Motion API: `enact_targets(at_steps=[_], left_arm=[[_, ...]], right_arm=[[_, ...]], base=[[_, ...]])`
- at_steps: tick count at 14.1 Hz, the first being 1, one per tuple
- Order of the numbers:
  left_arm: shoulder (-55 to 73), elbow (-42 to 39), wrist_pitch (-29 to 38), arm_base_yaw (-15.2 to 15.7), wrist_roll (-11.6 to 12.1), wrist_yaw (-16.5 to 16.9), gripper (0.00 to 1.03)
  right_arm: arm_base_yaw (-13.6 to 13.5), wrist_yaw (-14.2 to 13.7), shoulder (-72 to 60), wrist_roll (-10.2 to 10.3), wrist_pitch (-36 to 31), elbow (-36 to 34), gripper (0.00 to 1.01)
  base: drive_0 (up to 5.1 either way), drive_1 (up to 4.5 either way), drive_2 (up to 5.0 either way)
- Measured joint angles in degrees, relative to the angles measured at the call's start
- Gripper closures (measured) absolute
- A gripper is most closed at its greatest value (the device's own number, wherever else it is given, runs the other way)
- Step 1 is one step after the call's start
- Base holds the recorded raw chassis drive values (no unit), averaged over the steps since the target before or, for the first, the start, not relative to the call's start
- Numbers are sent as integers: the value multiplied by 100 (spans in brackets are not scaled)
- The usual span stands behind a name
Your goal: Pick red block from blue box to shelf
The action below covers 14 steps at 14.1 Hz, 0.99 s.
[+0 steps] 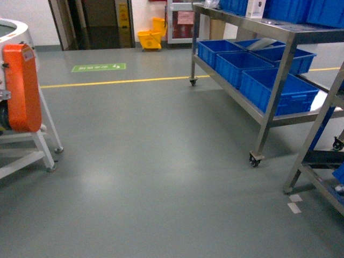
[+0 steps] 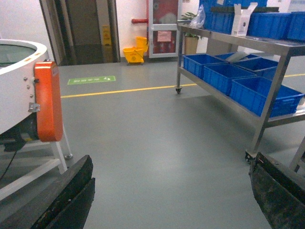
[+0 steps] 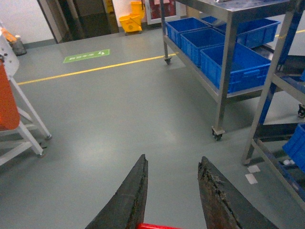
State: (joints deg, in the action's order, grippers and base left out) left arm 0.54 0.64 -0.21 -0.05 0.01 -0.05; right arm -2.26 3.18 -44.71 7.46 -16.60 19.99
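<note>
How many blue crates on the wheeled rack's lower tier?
5 on the shelf lower tier: front row near crate, middle crate, far crate; back-left crate, back-right crate. More may be hidden.

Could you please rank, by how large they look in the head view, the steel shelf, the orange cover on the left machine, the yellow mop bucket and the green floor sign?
1. shelf
2. orange cover
3. yellow mop bucket
4. green floor sign

The last two look close, and both sit far off, so their order is unsure.
</note>
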Motion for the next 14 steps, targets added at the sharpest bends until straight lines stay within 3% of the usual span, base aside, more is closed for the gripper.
enact_targets(at_steps=[14], left_arm=[[0, 0, -2, 2, 2, 2, 5]], right_arm=[[2, 0, -13, 0, 2, -7, 75]], base=[[-170, -170, -170]])
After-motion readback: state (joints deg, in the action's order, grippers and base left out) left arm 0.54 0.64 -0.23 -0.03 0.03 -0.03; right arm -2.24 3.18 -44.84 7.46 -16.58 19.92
